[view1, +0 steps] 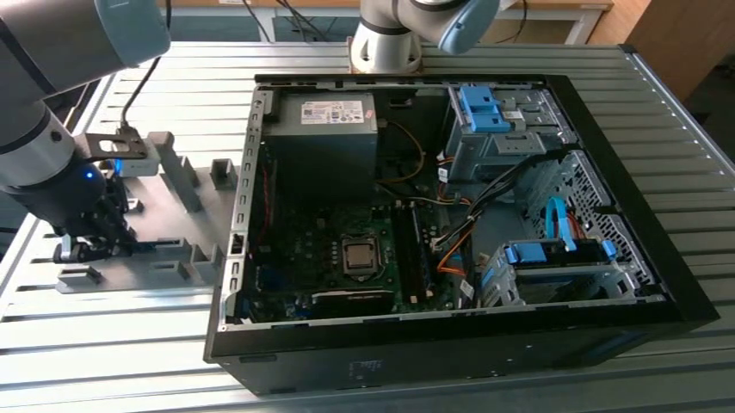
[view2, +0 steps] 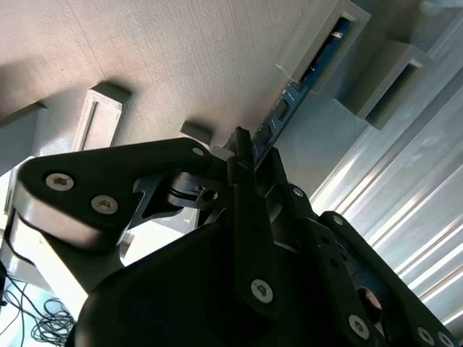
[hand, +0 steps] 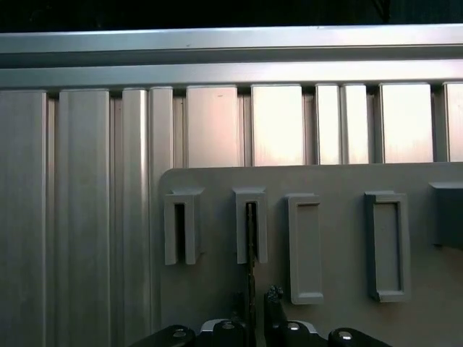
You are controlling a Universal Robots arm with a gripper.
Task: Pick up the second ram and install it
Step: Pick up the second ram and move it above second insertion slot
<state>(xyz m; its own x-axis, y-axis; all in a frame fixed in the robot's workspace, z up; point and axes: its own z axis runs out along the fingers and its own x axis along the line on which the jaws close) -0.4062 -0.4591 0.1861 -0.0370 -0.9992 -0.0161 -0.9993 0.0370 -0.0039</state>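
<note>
The second ram [hand: 251, 238] stands on edge in a slot of the grey holder plate [hand: 340, 181] on the table, at the exterior view's left. Its blue-green board [view2: 318, 61] runs from a grey holder block down between my fingers. My gripper [hand: 255, 307] is lowered over it, one finger on each side of the board's thin edge. A narrow gap shows between the board and one fingertip [hand: 272, 296], so the gripper stands open around the ram. In the exterior view my gripper [view1: 86, 245] sits low over the holder plate [view1: 161, 258].
The open computer case [view1: 460, 215] lies at the exterior view's right, with motherboard [view1: 344, 258], power supply [view1: 322, 129] and blue drive cages [view1: 483, 107] inside. Several grey holder blocks [hand: 383, 246] stand around the ram. The ribbed metal table [hand: 87, 181] lies beyond the plate.
</note>
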